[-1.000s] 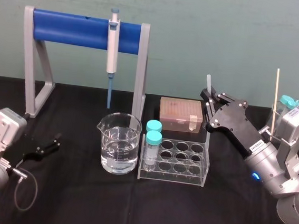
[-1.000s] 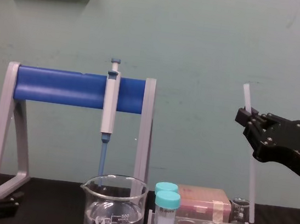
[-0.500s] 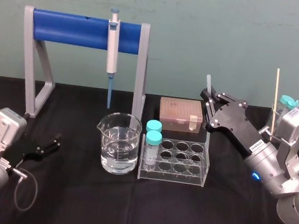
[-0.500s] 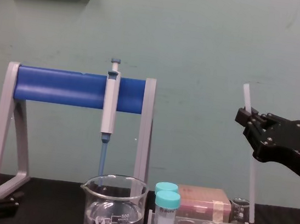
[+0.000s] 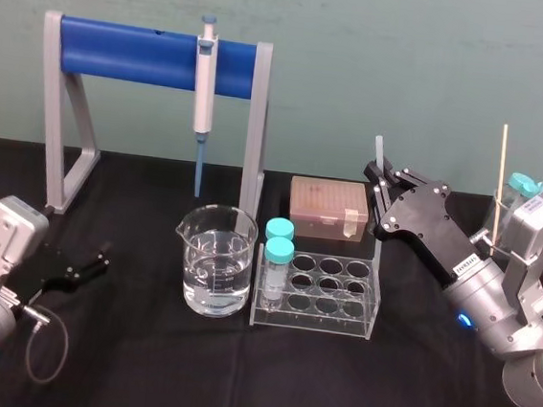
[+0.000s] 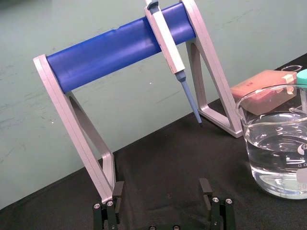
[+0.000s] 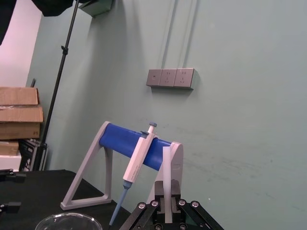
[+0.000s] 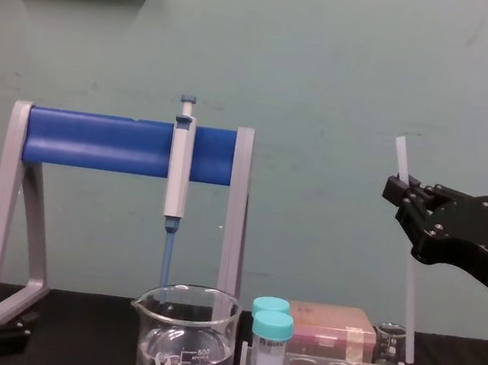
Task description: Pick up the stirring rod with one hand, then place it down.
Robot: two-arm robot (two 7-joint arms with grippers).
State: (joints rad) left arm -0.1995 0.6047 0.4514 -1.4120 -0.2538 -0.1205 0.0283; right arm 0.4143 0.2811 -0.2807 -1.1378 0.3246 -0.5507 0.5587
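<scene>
Taking the table [image 5: 235,383] in the head view as a dial, the left gripper [image 5: 101,258] lies low at about 8 o'clock, nearest the robot. Its fingers [image 6: 117,190] stand wide apart in the left wrist view, with nothing between them.

Near the dial's centre a glass beaker [image 5: 216,261] of clear water stands on the black cloth. At its 3 o'clock, just beside it, is a clear tube rack [image 5: 320,302] with two teal-capped tubes [image 5: 278,252] in its left holes.

At about 2 o'clock from the rack the right gripper [image 5: 380,180] is raised above the table, closed on the stirring rod [image 8: 409,299]. The rod stands nearly upright (its top leans a little toward 11 o'clock in the chest view). A short length pokes out above the fingers and a longer one hangs below. Its lower end comes down just beside a small glass beaker [image 8: 391,341]; I cannot tell whether it touches the table.

Behind the rack, toward 12 o'clock, sits a pinkish tip box [image 5: 326,207]. Farther back at 11 o'clock is the grey stand [image 5: 63,145] with its blue bar, and the pipette [image 5: 204,82] hangs from it tip down. At the far 3 o'clock edge a thin pale stick [image 5: 500,177] stands upright.
</scene>
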